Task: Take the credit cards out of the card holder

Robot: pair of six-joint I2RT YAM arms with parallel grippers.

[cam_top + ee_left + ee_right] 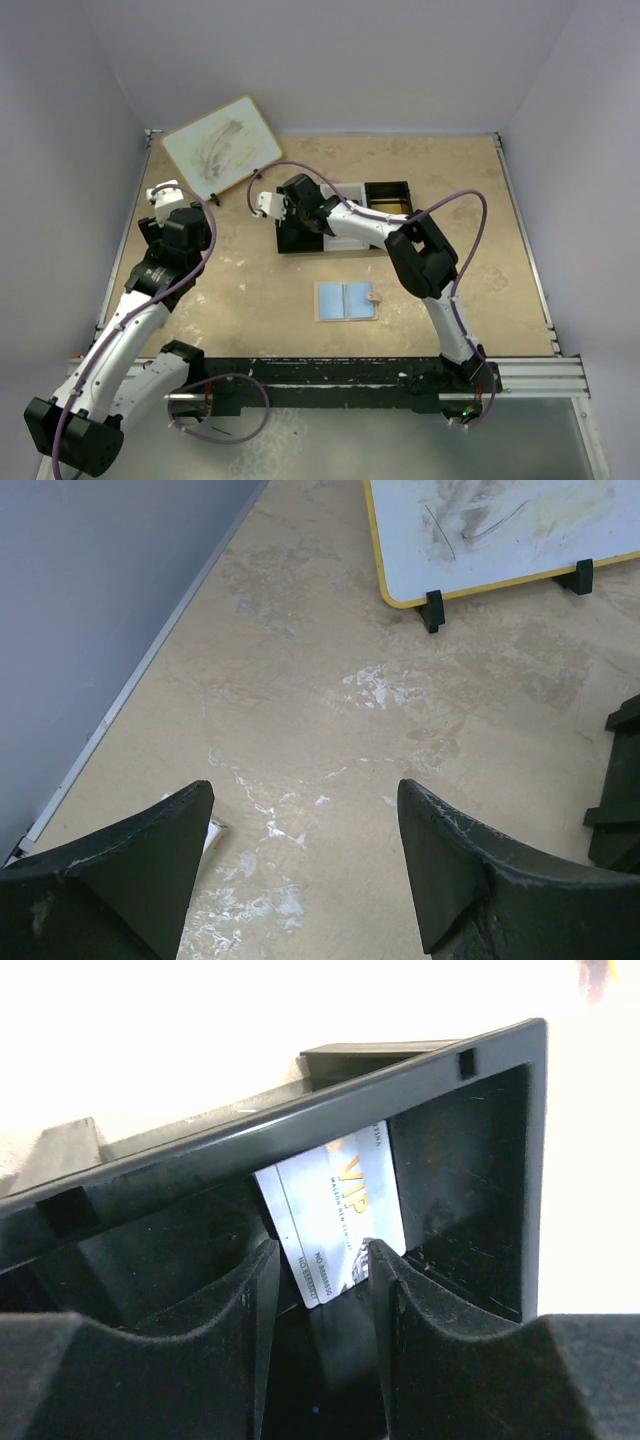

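Note:
The pale-blue card holder point(346, 300) lies open and flat on the table, near the middle front, with no gripper at it. My right gripper point(298, 222) reaches down into the left compartment of the black tray point(388, 190). In the right wrist view a silvery credit card point(335, 1200) with gold "VIP" lettering rests tilted inside the tray point(300, 1125). Its lower corner sits between the fingers of my right gripper point(322, 1260), whose jaws stand apart and do not pinch it. My left gripper point(305, 820) hovers open over bare table at the far left point(172, 212), holding nothing.
A yellow-framed whiteboard point(222, 146) stands on small black feet at the back left, ahead of the left gripper point(480, 530). A corner of the tray point(620, 820) shows at the right edge of the left wrist view. Walls bound the table left, back and right.

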